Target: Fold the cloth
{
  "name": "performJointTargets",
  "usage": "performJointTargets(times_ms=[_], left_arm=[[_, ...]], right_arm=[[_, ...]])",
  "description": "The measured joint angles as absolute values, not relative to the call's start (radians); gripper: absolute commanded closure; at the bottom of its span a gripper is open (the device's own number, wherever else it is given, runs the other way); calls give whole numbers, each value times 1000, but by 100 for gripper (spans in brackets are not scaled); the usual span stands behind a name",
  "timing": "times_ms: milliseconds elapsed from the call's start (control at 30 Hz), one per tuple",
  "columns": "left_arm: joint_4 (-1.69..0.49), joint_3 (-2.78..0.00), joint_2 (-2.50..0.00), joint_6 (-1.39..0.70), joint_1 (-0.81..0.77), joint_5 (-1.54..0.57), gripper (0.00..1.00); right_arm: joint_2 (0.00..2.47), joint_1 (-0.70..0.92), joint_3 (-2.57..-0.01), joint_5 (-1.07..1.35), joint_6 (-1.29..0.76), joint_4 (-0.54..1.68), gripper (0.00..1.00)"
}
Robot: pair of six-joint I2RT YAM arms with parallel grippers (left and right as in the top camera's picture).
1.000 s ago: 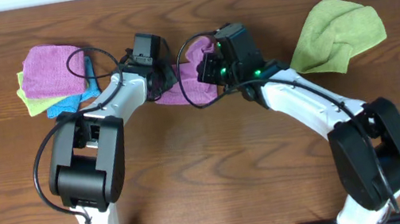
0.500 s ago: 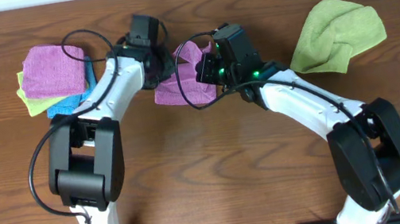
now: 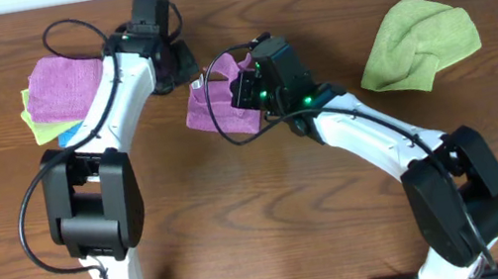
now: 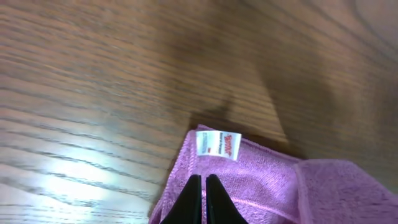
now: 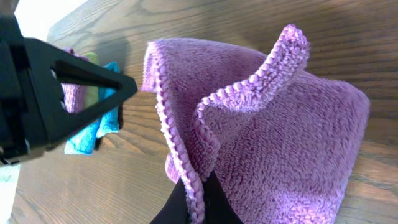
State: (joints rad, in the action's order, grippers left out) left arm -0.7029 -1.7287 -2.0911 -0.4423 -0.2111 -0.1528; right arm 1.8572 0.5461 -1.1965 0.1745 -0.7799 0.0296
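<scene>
The violet-purple cloth [image 3: 215, 115] lies bunched on the table between my two arms, and one edge is raised. In the left wrist view the cloth [image 4: 267, 186] shows its white tag [image 4: 217, 145] at the corner just past my fingertips. My left gripper [image 3: 184, 72] [image 4: 200, 180] is shut, its tips empty just above the cloth near the tag corner. My right gripper [image 3: 239, 89] [image 5: 198, 199] is shut on a stitched edge of the cloth [image 5: 292, 143] and holds it up in a standing fold.
A stack of folded cloths lies at far left: a pinker purple one [image 3: 65, 83] on top, lime-green and blue [image 3: 78, 134] below. A crumpled lime-green cloth [image 3: 419, 42] lies at far right. My left arm [image 5: 62, 93] is close beside the right gripper.
Both grippers moved left, the left one also toward the far edge. The left arm swung furthest. The cloth shifted left with them, and its edge is lifted higher.
</scene>
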Motion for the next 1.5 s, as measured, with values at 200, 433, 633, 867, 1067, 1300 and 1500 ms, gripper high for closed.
performJointTargets(times_ms=[200, 433, 633, 867, 1067, 1300, 1500], left_arm=[[-722, -1740, -2091, -417, -178, -149, 94], [-735, -1740, -2091, -402, -153, -146, 94], [-752, -1740, -2091, -392, -137, -145, 94], [-752, -1740, -2091, -392, -125, -145, 94], [-752, -1740, -2091, -392, -124, -145, 94], [-752, -1740, -2091, -392, -124, -145, 94], [-752, -1740, -2091, -392, -124, -145, 94]], right_arm=[[1891, 550, -1197, 171, -783, -24, 99], [1960, 572, -1250, 165, -794, -29, 99], [2030, 597, -1346, 168, -799, -16, 99], [2072, 608, -1372, 168, -801, 0, 99], [2072, 612, -1373, 168, -801, -13, 97], [2076, 630, -1374, 170, -808, -15, 67], [2082, 632, -1374, 186, -805, -16, 43]])
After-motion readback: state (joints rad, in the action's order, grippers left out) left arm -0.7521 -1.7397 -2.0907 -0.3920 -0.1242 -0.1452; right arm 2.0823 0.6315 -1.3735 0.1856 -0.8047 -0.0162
